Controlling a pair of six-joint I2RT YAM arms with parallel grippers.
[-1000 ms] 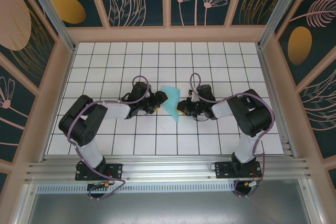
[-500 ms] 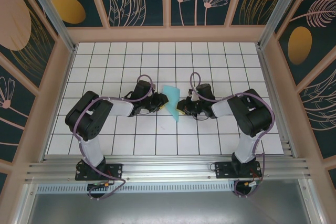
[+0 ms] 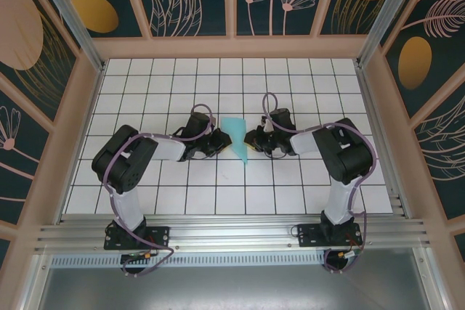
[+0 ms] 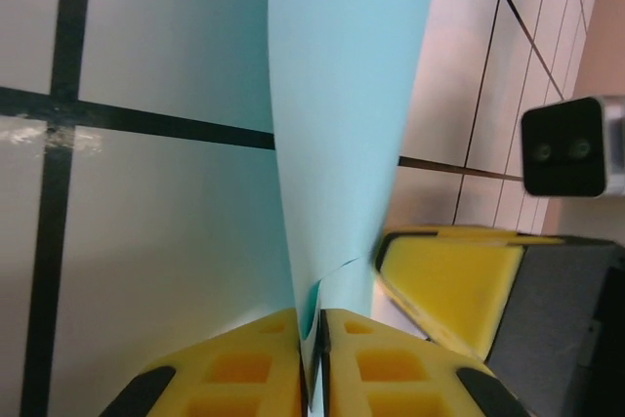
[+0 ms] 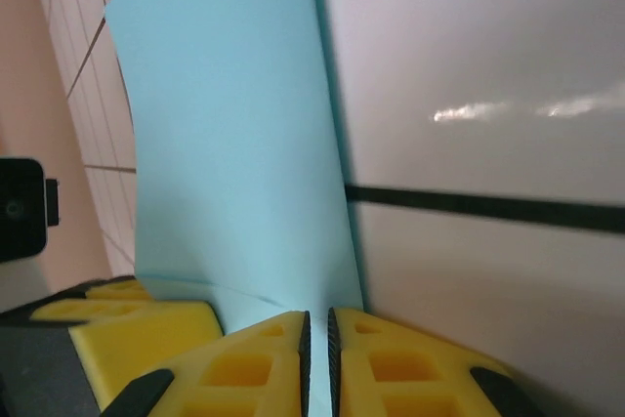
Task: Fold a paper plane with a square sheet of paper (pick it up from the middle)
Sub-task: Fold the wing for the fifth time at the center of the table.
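— Left fingers [image 4: 244,368]?
— Clenched on the sheet of paper [image 4: 342,95]; the teal leaf is pinched in the seam between them.
— Right fingers [image 5: 391,358]?
— Same finding: pressed together on the sheet (at its other side), close beside the left pair.
— Location of the sheet?
— Between the two pairs, over the middle of the gridded tabletop [image 3: 145,99]. From above it tapers to a point toward the near edge. Contact with the tabletop: cannot tell.

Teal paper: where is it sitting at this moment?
Top view: the teal paper is mid-table between both arms, pinched by the left fingers on one side and the right fingers on the other.
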